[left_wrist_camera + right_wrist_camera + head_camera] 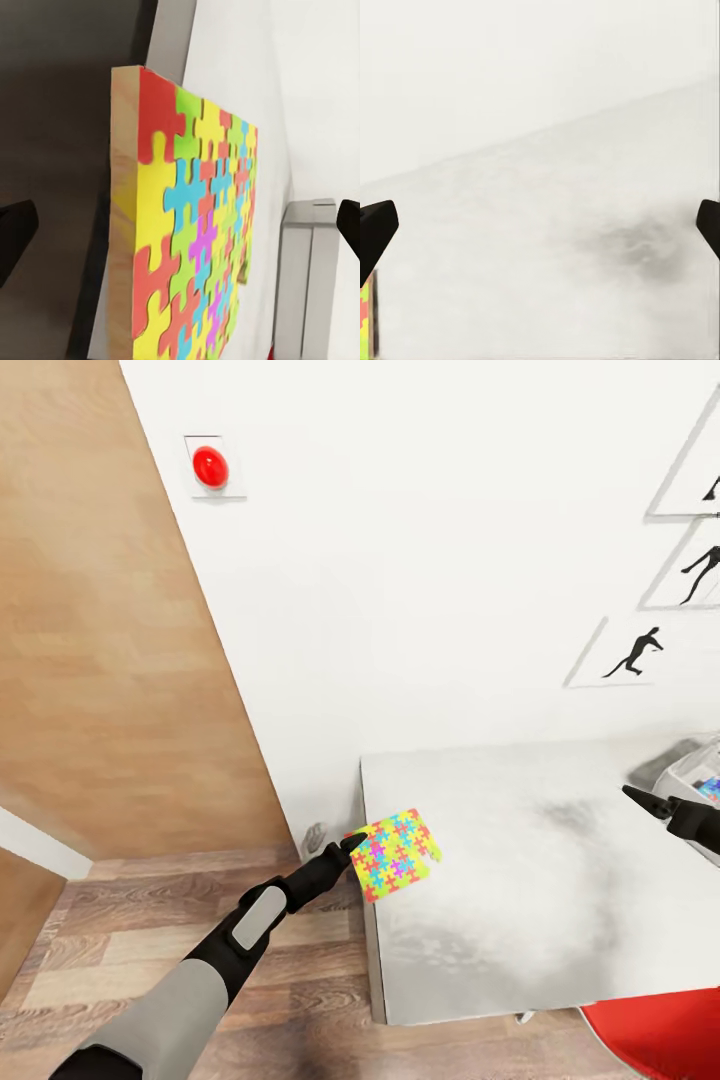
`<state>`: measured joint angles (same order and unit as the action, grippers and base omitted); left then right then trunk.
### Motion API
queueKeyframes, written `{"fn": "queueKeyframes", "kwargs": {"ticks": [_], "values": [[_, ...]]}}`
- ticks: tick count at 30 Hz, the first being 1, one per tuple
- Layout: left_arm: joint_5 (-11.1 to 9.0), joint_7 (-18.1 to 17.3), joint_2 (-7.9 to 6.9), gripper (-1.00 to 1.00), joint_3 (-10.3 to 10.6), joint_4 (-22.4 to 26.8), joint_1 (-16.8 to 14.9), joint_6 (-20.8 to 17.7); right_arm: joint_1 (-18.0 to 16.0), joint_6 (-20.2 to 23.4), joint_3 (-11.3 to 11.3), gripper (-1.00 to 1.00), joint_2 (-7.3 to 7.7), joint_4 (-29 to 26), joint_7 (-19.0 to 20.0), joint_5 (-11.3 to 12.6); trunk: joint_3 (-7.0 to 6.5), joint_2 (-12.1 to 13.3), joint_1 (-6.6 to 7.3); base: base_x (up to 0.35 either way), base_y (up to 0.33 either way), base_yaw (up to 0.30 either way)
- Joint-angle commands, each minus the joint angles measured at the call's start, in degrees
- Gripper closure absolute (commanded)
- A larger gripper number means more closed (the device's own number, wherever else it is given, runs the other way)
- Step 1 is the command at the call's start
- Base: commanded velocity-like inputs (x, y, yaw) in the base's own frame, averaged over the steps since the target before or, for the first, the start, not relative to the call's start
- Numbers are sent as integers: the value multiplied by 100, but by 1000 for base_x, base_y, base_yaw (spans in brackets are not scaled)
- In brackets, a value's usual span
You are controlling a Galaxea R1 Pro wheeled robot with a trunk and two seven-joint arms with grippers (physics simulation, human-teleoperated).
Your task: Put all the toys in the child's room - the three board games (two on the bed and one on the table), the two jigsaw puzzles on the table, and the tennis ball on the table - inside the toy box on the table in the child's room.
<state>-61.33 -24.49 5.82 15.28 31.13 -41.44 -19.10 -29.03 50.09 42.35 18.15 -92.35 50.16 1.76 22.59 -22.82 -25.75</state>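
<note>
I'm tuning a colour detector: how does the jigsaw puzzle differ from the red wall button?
The jigsaw puzzle is a flat square of many interlocking colours; the wall button is a round dome in one red. The puzzle is at the table's left edge, by the left gripper; the button is fixed high on the white wall. Both are small and bright.

Light grey table (520, 880) by white wall; toy box (690, 765) on its far right edge.
</note>
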Motion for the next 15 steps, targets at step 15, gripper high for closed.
{"fn": "queueKeyframes", "kwargs": {"ticks": [15], "values": [[-58,-4,-2,-100,10,-2,-5,-32,-4,45,6,-100,-4,-2,12,17,9,-10,-3,0,0,-55]]}}
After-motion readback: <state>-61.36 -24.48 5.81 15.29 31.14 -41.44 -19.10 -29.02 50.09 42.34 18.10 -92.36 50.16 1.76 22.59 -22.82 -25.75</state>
